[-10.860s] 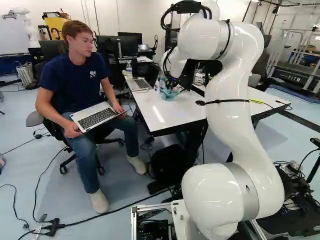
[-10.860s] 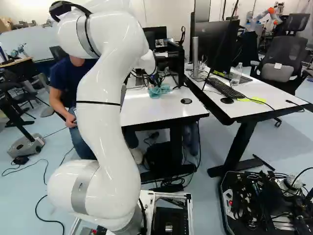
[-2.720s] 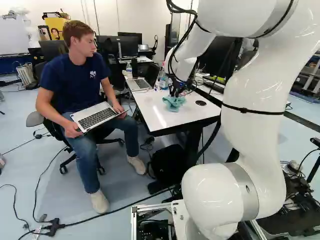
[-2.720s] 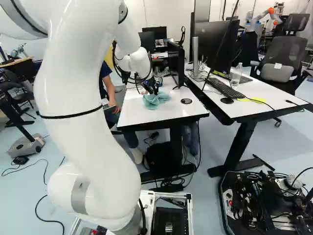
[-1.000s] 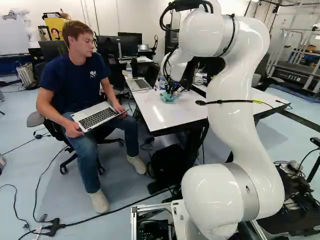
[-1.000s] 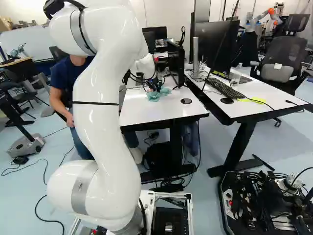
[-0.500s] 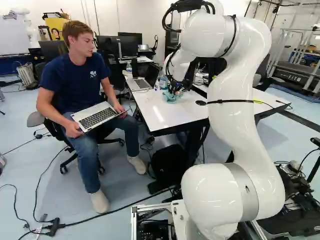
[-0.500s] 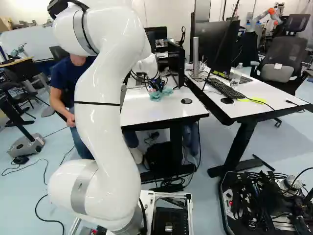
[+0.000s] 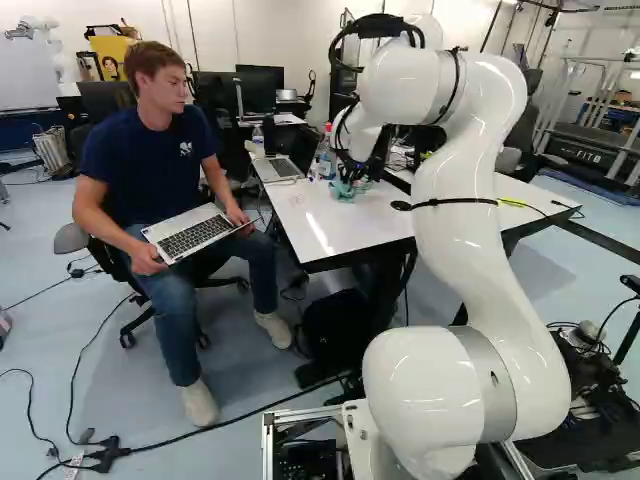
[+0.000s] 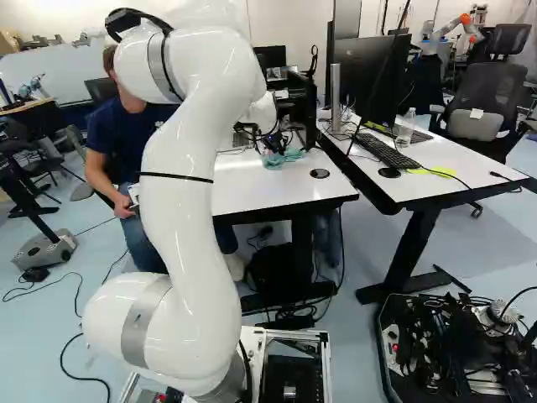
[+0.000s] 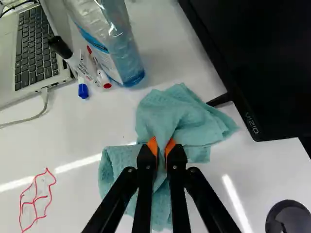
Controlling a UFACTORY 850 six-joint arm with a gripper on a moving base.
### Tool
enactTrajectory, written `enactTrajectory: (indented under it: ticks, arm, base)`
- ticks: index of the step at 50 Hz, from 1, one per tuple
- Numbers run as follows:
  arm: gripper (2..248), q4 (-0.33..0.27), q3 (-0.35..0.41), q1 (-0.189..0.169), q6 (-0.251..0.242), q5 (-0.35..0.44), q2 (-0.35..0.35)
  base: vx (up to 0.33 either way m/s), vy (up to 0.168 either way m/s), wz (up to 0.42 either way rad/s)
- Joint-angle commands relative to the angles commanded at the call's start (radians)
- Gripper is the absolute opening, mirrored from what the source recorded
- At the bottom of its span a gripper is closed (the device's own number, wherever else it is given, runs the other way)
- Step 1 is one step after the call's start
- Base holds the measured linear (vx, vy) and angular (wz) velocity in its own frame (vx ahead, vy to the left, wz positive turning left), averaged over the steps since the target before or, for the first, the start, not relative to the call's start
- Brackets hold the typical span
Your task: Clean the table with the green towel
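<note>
Teal towel (image 11: 180, 116) pinched at its middle between orange pads (image 11: 152, 144) in the wrist view; the gripper (image 11: 161, 145) clamps the gathered cloth just beside the monitor (image 11: 262, 58), probably so the loose folds can spread as a wiping face; bottle (image 11: 121, 53) and markers (image 11: 83, 68) stand apart from the monitor, by the laptop (image 11: 39, 53), likely out of the stroke's way; the red drawing (image 11: 35, 200) lies across the towel from the monitor, unwiped, so a sweep away from the screen looks needed; over to the right base view, the arm (image 10: 189, 193) rises tall, its wrist bent down beside the monitor; left base view, it arches above the table (image 9: 340, 240), reaching down to the towel, that monitor close by.
</note>
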Motion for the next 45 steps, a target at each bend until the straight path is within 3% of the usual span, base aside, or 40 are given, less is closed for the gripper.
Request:
enactTrajectory:
  ticks: [21, 45]
  arm:
    - [39, 0.000, -0.094, 0.035, 0.000, 0.000, -0.065]
    - [39, 0.000, 0.009, 0.080, 0.000, 0.000, 0.006]
  base:
    - [0.000, 0.000, 0.000]
    - [0.000, 0.000, 0.000]
